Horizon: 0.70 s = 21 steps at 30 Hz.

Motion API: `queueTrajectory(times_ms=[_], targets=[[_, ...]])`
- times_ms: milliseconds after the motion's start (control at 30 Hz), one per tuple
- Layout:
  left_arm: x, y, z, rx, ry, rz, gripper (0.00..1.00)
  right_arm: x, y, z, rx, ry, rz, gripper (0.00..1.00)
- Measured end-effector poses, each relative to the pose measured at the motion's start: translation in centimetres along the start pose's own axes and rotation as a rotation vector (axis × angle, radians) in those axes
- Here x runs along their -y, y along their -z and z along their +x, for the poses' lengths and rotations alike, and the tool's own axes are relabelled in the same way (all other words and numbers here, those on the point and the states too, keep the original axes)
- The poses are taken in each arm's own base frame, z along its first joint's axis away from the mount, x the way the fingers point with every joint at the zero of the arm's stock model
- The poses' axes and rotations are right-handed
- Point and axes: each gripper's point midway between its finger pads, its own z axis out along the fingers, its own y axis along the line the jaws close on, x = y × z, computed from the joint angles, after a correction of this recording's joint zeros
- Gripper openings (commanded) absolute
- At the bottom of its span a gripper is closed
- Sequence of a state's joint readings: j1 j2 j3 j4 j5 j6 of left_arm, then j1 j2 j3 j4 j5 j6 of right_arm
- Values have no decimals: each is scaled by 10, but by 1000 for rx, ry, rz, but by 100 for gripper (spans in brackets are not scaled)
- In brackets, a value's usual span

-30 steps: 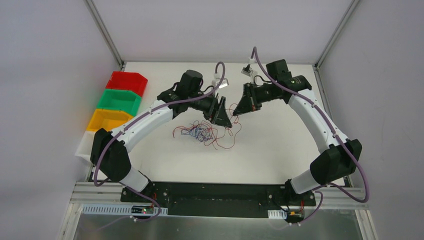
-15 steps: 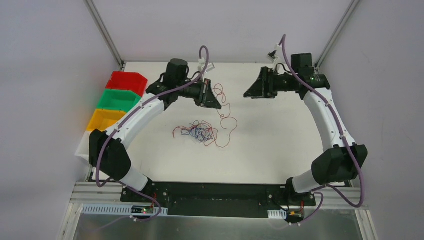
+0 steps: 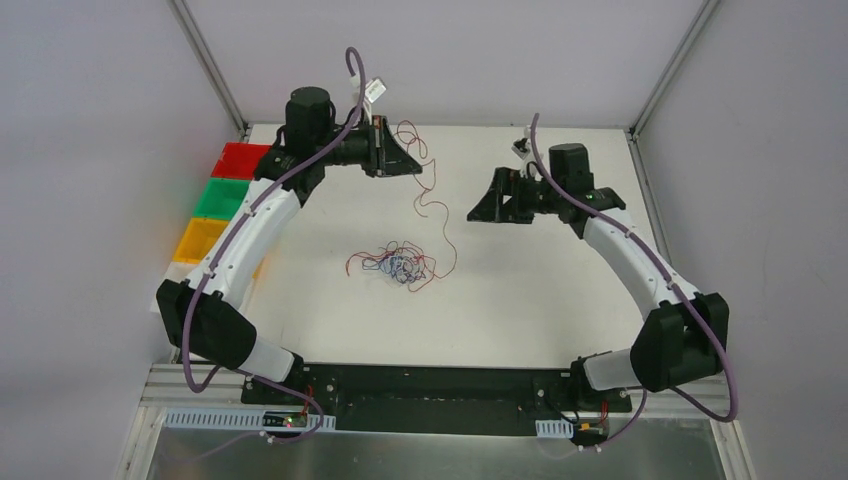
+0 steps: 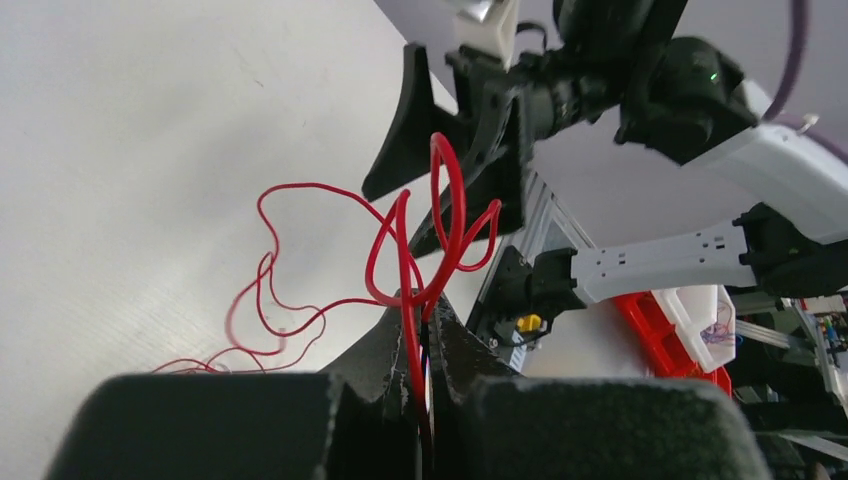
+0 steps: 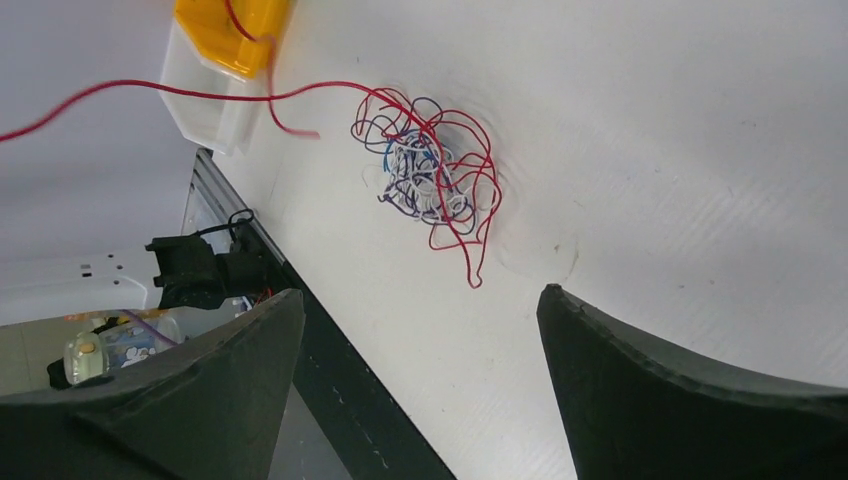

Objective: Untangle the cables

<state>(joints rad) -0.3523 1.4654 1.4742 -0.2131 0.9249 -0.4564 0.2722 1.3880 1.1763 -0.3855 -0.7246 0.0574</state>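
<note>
1. Enclosure: pale grey wall panels (image 3: 100, 150) close the left, far and right sides, with an aluminium post (image 3: 210, 70) at each far corner.
2. Desk (image 3: 560, 300): white and matte. A black base plate (image 3: 440, 385) runs along its near edge.
3. Left arm (image 3: 245, 235): one second ago it reached over the desk centre. It has since swung toward the far edge and now sits raised left of centre.
4. Right arm (image 3: 630, 255): it withdrew from the centre toward the far right, then dropped back toward the centre over the last half second.
5. Bins: a red bin (image 3: 240, 160), a green bin (image 3: 222, 198) and a yellow bin (image 3: 198, 240) stand in a row at the left edge. A white bin (image 5: 215, 110) sits nearest.
6. Left end effector (image 3: 405, 160) (image 4: 425, 320): the fingers are pinched narrow on the red cable (image 3: 435, 210) (image 4: 440, 200), which loops just beyond the fingertips.
7. Right end effector (image 3: 480, 210) (image 5: 418, 292): the fingers are spread wide and hold nothing. It points left and stands well apart from the left unit.
8. Cable tangle (image 3: 395, 268) (image 5: 425, 175): red, blue and white strands lie bunched at the desk centre, in the same position as before.
9. Red cable: it has been drawn out of the tangle. It rises from the tangle's right side in a wavy line to the left end effector.
</note>
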Motion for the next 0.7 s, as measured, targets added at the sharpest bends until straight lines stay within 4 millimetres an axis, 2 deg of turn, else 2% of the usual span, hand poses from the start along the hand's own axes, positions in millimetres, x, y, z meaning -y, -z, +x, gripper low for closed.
queueTrajectory(times_ms=[167, 333, 400, 433, 467, 533, 567, 633, 700], targets=[[12, 7, -30, 79, -16, 2, 0, 0, -33, 10, -11, 38, 16, 90], [17, 13, -47, 125, -14, 6, 0, 16, -79, 32, -73, 39, 50, 88], [14, 16, -51, 142, -1, -5, 0, 22, -98, 44, -106, 44, 70, 84], [12, 18, -54, 152, 8, -14, 0, 26, -107, 51, -124, 48, 85, 75], [9, 20, -57, 162, 13, -22, 0, 29, -116, 57, -138, 56, 98, 69], [4, 24, -62, 181, 18, -34, 0, 35, -131, 70, -166, 68, 119, 14], [2, 27, -65, 190, 22, -41, 0, 38, -136, 74, -178, 77, 128, 0], [-3, 31, -69, 207, 27, -52, 0, 47, -146, 80, -211, 54, 155, 0], [-10, 36, -70, 219, 34, -68, 0, 51, -150, 76, -219, 53, 168, 0]])
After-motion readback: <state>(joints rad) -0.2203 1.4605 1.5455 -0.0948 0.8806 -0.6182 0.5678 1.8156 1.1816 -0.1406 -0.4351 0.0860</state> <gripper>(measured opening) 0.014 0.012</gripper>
